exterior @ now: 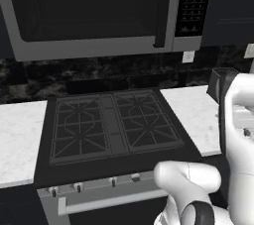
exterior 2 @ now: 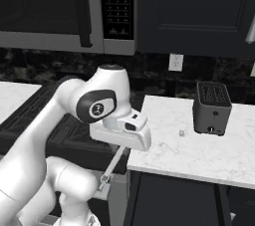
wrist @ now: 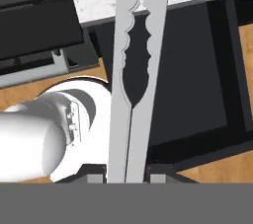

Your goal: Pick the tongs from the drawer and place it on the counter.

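- Pick appears done: the tongs (wrist: 133, 70) run up the middle of the hand view from between the fingers (wrist: 157, 178), which are clamped on their handle end.
- In the right base view the tongs (exterior 2: 113, 166) hang as a thin strip under the hand, lower centre of the frame, just left of the bench (exterior 2: 199, 155) edge.
- Their scalloped tips overlap the marble at the top of the hand view; whether they are above it or touching it is hard to tell.
- The open drawer (wrist: 197, 94) lies below, dark, at right.
- Left to do: carry over the bench near the toaster (exterior 2: 213, 108), lower, release.
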Available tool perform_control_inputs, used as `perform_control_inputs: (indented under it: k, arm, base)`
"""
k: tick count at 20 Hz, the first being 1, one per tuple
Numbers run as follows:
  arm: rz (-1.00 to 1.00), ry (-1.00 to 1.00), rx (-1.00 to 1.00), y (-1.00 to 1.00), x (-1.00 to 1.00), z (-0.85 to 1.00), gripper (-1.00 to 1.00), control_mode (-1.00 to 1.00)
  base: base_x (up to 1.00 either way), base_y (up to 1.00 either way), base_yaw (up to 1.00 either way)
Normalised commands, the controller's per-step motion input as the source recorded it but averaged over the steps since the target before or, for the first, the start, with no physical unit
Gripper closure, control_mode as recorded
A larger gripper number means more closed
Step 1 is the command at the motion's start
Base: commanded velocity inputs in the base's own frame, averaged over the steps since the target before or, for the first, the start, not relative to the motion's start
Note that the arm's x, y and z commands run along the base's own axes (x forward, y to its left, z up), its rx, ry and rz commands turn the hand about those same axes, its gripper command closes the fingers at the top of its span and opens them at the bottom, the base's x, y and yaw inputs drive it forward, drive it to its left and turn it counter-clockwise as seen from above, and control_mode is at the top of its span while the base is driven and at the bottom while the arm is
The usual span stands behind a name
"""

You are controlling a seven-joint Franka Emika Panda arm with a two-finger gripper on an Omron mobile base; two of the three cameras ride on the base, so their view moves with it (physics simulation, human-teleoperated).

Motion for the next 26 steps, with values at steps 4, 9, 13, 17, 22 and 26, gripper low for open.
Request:
perform_control_inputs:
  k: [4, 9, 13, 17, 22, 26]
  arm:
    - [0.13, -0.13, 0.25, 0.81, 0.94, 0.09, 1.00, -1.00]
    - [0.04, -0.07, 0.17, 0.08, 0.98, 0.01, 1.00, -1.00]
    - [0.04, -0.02, 0.01, -0.23, 0.65, -0.26, 1.00, -1.00]
    - [0.01, -0.03, 0.00, -0.02, 0.59, -0.59, 1.00, -1.00]
    - [0.01, -0.06, 0.03, -0.12, 0.55, -0.74, 1.00, -1.00]
    - [0.03, -0.05, 0.12, -0.39, 0.58, -0.79, 1.00, -1.00]
  base:
    - [0.00, 0.00, 0.00]
    - [0.00, 0.00, 0.00]
    - [0.00, 0.00, 0.00]
    - [0.00, 0.00, 0.00]
    - [0.00, 0.00, 0.00]
    - [0.00, 0.00, 0.00]
